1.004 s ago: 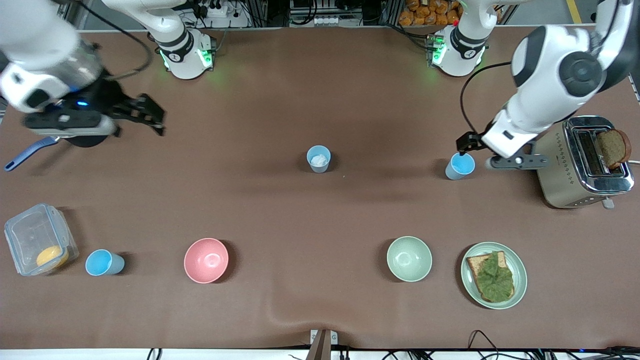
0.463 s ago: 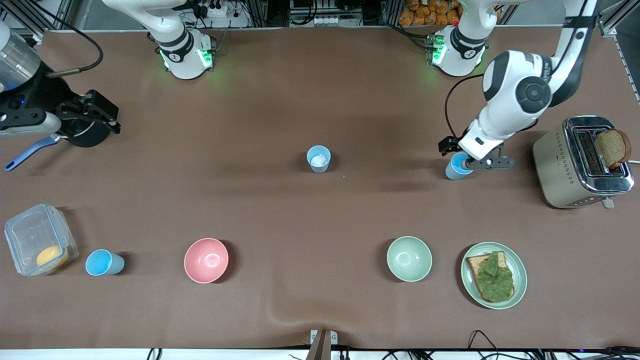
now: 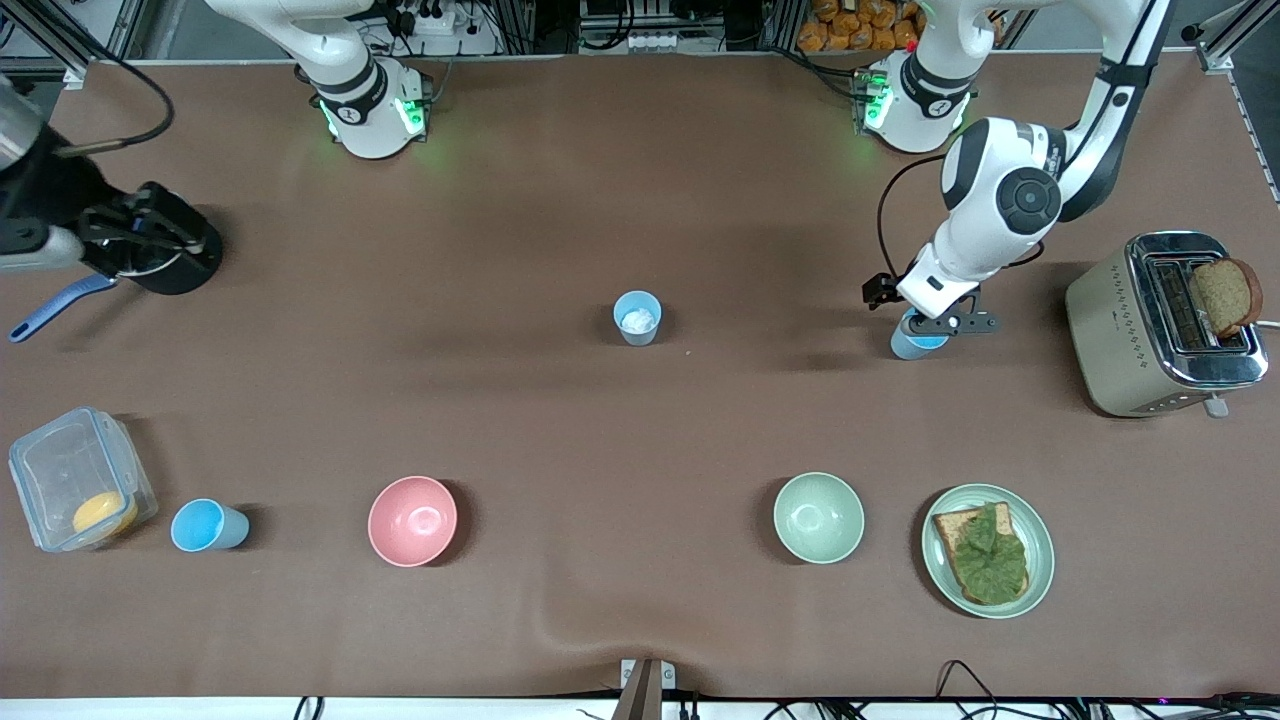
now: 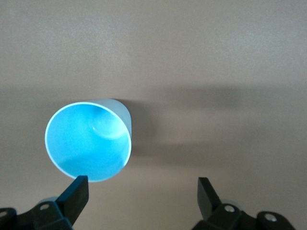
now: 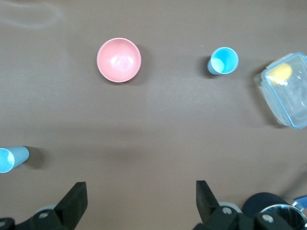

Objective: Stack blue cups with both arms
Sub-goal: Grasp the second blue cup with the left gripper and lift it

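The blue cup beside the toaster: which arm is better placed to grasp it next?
The left arm. Its left gripper hangs open right over that blue cup, whose rim lies at one finger in the wrist view. The right gripper, also open, is high above the table near the black pan at the right arm's end.

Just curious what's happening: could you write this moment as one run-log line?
left gripper: open, over bright blue cup beside toaster | right gripper: open, above table near dark pan | cups: unstacked
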Robot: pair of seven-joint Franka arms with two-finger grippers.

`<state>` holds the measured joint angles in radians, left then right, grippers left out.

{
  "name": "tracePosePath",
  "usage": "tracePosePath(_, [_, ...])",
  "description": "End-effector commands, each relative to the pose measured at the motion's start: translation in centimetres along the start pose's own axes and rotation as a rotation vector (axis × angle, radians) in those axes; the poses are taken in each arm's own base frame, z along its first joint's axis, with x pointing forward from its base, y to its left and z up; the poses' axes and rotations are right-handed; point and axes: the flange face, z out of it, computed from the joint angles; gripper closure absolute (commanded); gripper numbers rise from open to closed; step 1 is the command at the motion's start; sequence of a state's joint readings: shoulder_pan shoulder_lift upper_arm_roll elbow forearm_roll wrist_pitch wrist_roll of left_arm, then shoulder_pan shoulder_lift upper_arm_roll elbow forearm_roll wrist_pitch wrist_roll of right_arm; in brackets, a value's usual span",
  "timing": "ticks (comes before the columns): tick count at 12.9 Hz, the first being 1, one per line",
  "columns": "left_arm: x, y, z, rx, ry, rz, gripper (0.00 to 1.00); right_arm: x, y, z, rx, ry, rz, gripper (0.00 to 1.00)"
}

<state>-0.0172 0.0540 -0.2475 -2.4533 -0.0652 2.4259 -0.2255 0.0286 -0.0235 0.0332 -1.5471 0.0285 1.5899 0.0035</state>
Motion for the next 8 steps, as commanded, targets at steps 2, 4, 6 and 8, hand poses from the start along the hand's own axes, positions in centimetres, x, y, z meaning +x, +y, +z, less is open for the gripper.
tracePosePath(2, [0.5,0.1,1.2,-0.020,0.023,0.007,0.00,-0.6,2.4,-0.6,0.014,-0.010,-0.039,0.00])
tracePosePath(4, [0.7,-0.1,2.5,-0.025,0.022,0.031,0.03,-0.7,3.0,-0.6,0.012,-0.013,-0.033,0.00])
tracePosePath(6, [0.7,-0.5,2.8,-0.025,0.016,0.060,0.08,-0.7,3.1,-0.6,0.013,-0.019,-0.031,0.00])
tracePosePath(8, [0.5,-0.8,3.1,-0.024,0.009,0.077,0.32,-0.7,3.3,-0.6,0.014,-0.019,-0.028,0.00])
